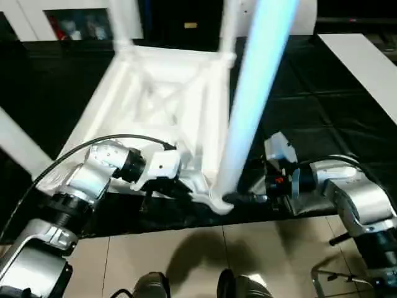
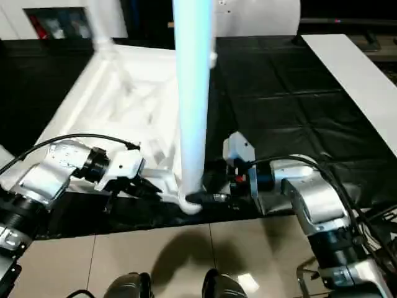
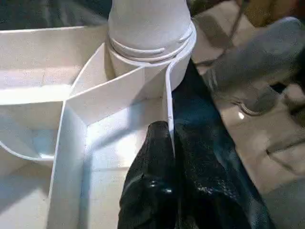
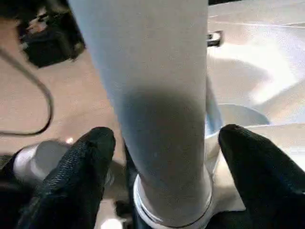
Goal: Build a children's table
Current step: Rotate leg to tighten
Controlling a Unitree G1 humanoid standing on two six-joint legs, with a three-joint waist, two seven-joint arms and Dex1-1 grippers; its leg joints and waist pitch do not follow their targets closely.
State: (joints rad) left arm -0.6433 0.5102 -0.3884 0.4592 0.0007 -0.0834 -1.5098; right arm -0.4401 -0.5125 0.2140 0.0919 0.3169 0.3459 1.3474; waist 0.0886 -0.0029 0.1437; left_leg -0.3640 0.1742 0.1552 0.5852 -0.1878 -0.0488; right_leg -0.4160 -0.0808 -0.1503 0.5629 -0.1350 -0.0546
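White ribbed tabletop (image 1: 155, 105) lies underside up on black cloth (image 1: 310, 105). Its edge wall sits pinched between the left gripper (image 3: 169, 157)'s shut fingers, just beside the corner socket (image 3: 147, 52). A tapered leg (image 4: 152, 105) stands in that socket, between the right gripper (image 4: 164, 157)'s spread fingers, neither touching it.

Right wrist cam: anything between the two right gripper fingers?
Yes: the near table leg, standing in its corner socket, sits between the right gripper's spread fingers, per the right wrist view.
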